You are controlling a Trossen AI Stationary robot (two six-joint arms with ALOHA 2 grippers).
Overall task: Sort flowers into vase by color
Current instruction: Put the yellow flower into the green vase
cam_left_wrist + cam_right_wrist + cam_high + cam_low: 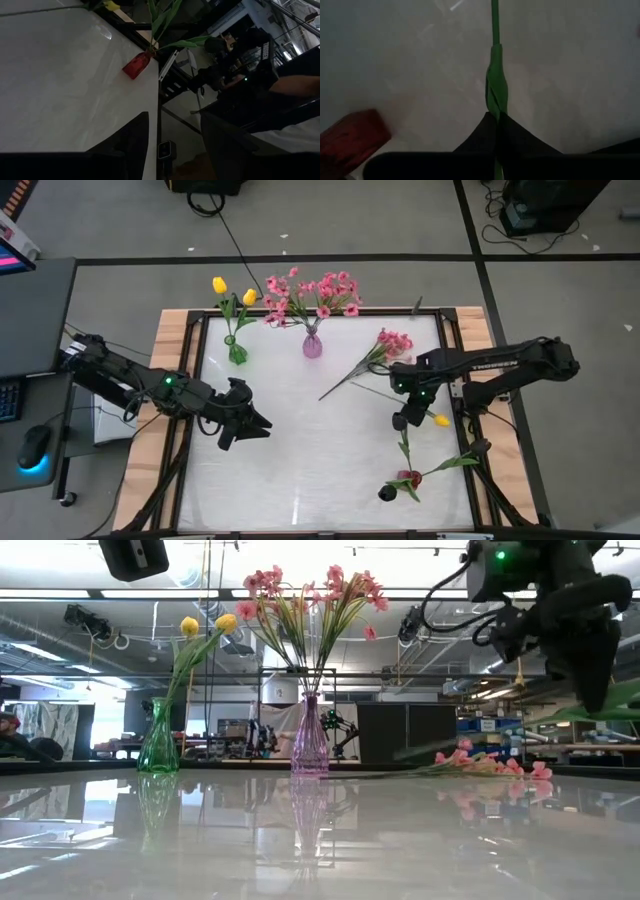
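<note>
The right hand (496,120) was clamped tight on the green stem (495,85) of the yellow tulip (440,420), well to the right of the purple vase (312,345); gripping low on the stem probably spared the bloom and left length to feed into a neck. The green vase (237,352), just left of the purple one, already held yellow tulips (219,285), so it was likely the target. A pink spray (392,342) lay on the counter (300,460) right of the purple vase, and the dark red tulips (405,480) stood in a red vase. The left hand (262,426) waited part open and empty, nearer than the purple vase.
</note>
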